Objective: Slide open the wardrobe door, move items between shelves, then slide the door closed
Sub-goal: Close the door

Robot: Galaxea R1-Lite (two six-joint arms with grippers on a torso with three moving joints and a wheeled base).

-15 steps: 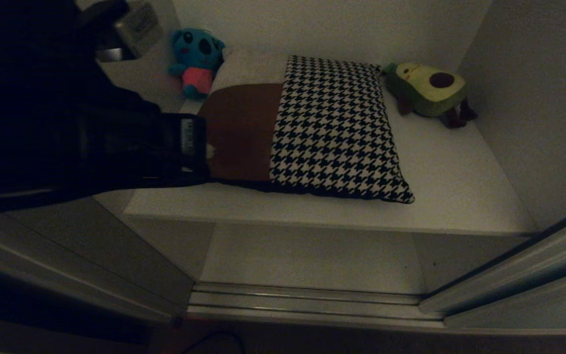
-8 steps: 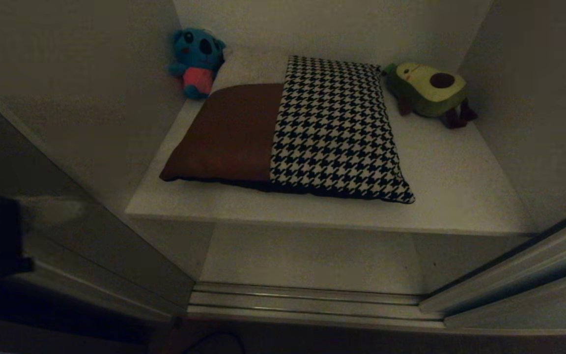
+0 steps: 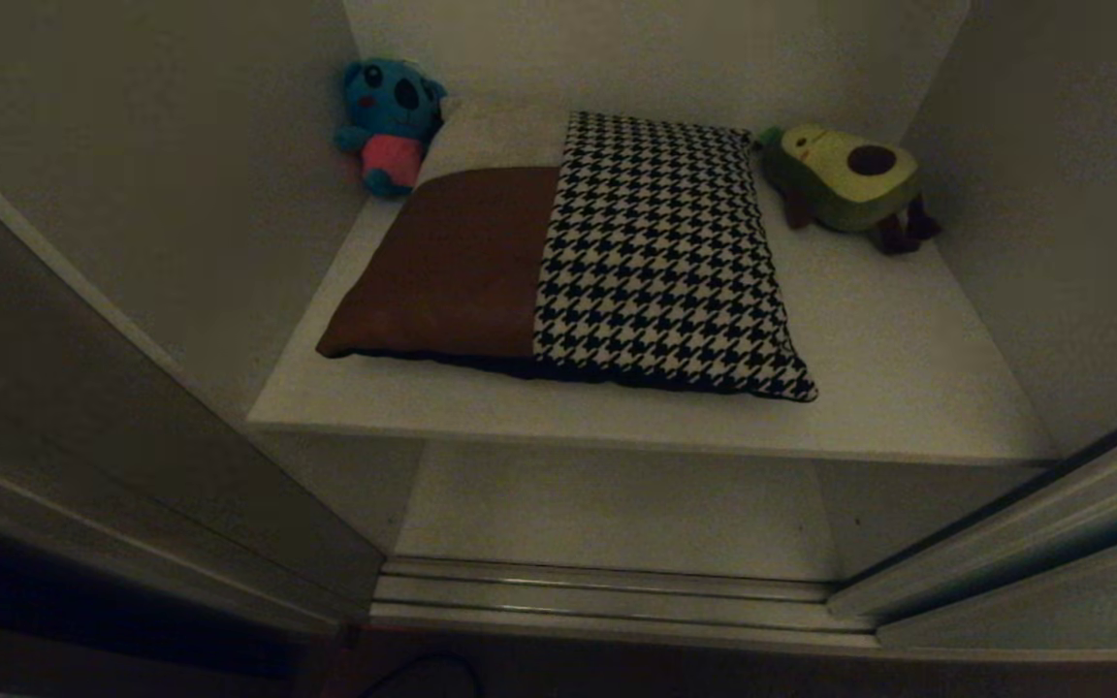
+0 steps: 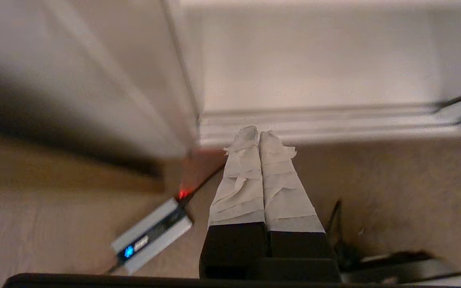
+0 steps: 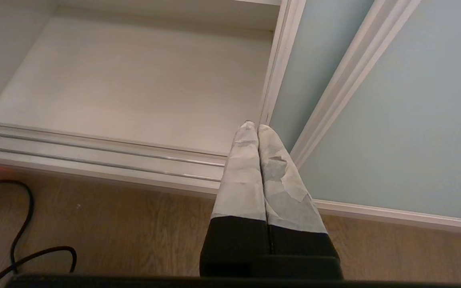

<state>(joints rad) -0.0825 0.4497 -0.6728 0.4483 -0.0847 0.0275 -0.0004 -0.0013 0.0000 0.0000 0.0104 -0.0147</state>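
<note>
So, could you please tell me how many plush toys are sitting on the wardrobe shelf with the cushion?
2. A blue plush sits in the shelf's back left corner, and an avocado plush sits at the back right. The cushion lies between them and might hide something small.

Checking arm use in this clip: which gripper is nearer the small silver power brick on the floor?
Left. The left gripper, shut, hangs over the floor right beside the power brick. The right gripper, also shut, hangs by the sliding wardrobe door; no brick shows there.
</note>
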